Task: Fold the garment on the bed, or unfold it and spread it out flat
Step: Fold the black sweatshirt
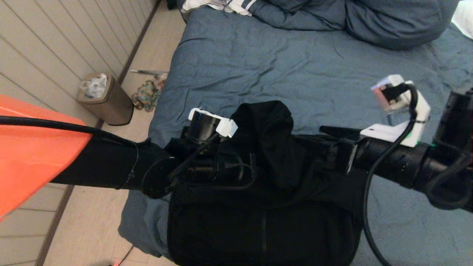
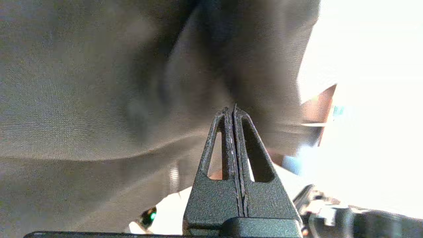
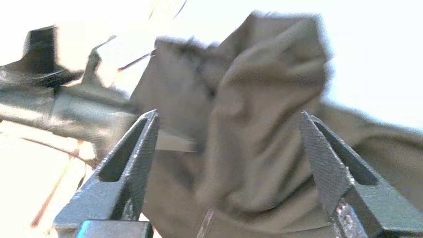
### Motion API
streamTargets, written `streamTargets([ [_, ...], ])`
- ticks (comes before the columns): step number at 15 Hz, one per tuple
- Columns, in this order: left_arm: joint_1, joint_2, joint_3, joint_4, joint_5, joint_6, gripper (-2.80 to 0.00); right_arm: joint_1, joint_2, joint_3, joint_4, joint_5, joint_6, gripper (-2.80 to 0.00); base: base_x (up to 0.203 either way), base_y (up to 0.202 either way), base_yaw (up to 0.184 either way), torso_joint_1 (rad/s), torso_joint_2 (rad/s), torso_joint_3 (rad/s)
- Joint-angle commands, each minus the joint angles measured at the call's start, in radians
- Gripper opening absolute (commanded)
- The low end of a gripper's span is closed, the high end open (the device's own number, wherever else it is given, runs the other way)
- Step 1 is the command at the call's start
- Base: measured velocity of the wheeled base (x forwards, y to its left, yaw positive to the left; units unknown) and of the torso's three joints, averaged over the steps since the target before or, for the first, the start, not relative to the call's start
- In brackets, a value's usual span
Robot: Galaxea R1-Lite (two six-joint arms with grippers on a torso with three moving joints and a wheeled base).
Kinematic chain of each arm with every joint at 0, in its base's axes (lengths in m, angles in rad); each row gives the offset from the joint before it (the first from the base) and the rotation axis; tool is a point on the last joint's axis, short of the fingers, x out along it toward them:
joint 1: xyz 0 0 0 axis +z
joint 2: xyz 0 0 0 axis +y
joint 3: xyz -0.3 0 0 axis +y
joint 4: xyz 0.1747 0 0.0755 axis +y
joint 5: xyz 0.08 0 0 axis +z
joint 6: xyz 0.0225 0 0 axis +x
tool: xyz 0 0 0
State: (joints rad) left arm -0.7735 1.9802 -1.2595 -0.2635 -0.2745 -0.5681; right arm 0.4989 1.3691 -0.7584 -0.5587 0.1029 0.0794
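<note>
From my head camera, the black hoodie point(image 1: 266, 184) lies partly bunched on the bed point(image 1: 295, 74). My left pincer point(image 2: 234, 110) is pressed together beside the hoodie; whether fabric is caught, I cannot tell. My right pincer point(image 3: 228, 132) stands apart around a fold.

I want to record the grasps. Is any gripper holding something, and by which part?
The left gripper is shut; whether it pinches the black hooded sweatshirt, and by which part, cannot be told. The right gripper is open around bunched fabric, gripping nothing.
</note>
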Motion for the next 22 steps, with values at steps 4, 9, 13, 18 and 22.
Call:
streamTargets([
  [4,0.074,-0.288,0.087,0.038,-0.001,-0.003,-2.80,-0.083,0.124,-0.186,0.094,-0.011,0.046,-2.80,0.000,0.000,0.000,0.000,0.00,0.000],
  [9,0.175,-0.514,0.464,0.019,-0.007,-0.009,-2.80,-0.045,0.433,-0.446,0.123,-0.257,0.068,-2.80,0.000,0.000,0.000,0.000,0.00,0.000],
  [13,0.213,-0.531,0.548,-0.062,-0.020,-0.012,-2.80,-0.033,0.558,-0.630,0.139,-0.377,0.067,-2.80,0.000,0.000,0.000,0.000,0.00,0.000],
  [18,0.213,-0.525,0.575,-0.105,-0.040,-0.012,-2.80,0.062,0.655,-0.671,0.168,-0.422,0.074,-2.80,0.000,0.000,0.000,0.000,0.00,0.000],
  [22,0.214,-0.520,0.575,-0.105,-0.040,-0.012,-2.80,0.182,0.722,-0.558,0.091,-0.424,0.078,-2.80,0.000,0.000,0.000,0.000,0.00,0.000],
])
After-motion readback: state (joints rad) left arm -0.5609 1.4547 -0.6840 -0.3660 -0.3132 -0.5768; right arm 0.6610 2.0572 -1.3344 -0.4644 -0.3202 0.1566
